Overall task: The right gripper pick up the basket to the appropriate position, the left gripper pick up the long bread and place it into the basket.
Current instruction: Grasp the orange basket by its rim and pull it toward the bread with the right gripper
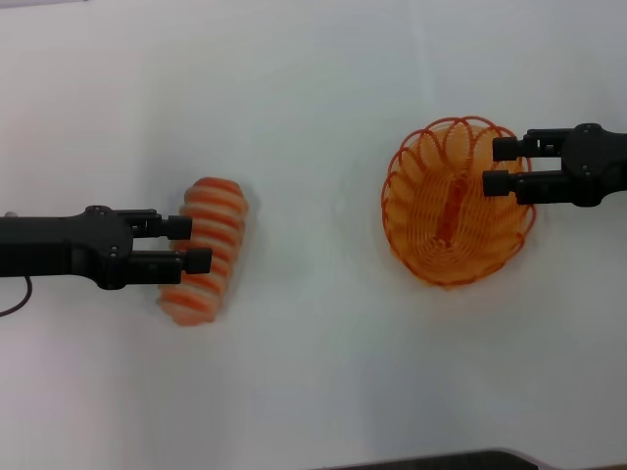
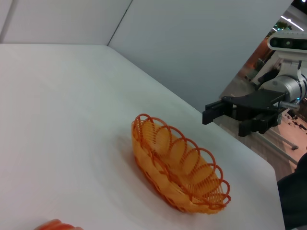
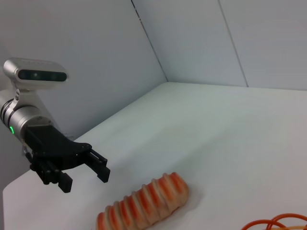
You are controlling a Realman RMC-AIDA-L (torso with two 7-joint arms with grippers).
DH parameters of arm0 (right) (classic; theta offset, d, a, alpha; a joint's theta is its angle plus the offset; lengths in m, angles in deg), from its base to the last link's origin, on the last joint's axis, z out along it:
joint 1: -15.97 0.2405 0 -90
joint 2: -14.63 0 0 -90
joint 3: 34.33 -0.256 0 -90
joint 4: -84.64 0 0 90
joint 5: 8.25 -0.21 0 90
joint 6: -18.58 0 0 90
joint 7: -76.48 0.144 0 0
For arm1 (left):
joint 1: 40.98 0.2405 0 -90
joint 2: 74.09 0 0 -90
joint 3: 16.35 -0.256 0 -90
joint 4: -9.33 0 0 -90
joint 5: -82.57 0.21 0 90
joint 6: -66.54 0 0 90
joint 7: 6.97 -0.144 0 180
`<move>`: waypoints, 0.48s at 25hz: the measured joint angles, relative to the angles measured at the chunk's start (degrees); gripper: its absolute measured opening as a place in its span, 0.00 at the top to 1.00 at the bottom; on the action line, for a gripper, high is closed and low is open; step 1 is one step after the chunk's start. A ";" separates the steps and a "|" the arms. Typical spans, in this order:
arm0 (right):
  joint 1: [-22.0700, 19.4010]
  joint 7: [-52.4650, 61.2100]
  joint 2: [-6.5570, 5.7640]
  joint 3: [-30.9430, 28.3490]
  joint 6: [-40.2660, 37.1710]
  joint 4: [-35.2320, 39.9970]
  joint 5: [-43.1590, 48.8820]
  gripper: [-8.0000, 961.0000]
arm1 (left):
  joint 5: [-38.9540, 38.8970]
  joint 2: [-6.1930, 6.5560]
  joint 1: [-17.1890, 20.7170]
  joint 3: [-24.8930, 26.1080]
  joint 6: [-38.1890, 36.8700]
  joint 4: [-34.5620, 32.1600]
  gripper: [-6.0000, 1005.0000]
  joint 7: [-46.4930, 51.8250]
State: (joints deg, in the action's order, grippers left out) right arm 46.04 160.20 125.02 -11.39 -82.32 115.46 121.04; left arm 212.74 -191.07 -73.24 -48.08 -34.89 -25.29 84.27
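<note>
Two black robot arms reached inward from opposite sides, seen from above. The left gripper (image 1: pixel 193 244) extended horizontally from the left edge on a long black arm, its two fingers parted and pointing toward the centre, a thin dark cable trailing behind near the frame's edge. The right gripper (image 1: pixel 501 165) came in from the right edge at a slightly higher level, its two fingers also spread apart and pointing toward the centre. Behind each black gripper body sat a silver-grey wrist.
</note>
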 joint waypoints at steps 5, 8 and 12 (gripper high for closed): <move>0.01 0.08 0.00 0.00 -0.08 0.09 0.00 0.23 | 0.00 0.00 0.00 0.00 0.00 0.00 0.28 0.03; 0.29 0.12 0.00 0.00 -0.37 0.14 0.00 0.23 | 0.00 0.00 0.00 0.00 0.00 0.00 0.28 0.40; 0.47 0.12 0.00 0.02 -0.27 0.07 0.00 0.23 | 0.00 0.00 0.00 0.00 -0.07 0.00 0.28 0.60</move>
State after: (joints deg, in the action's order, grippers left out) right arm 46.51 160.33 125.02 -11.37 -82.59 115.54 121.03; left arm 212.74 -191.07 -73.24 -48.08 -34.96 -25.29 84.87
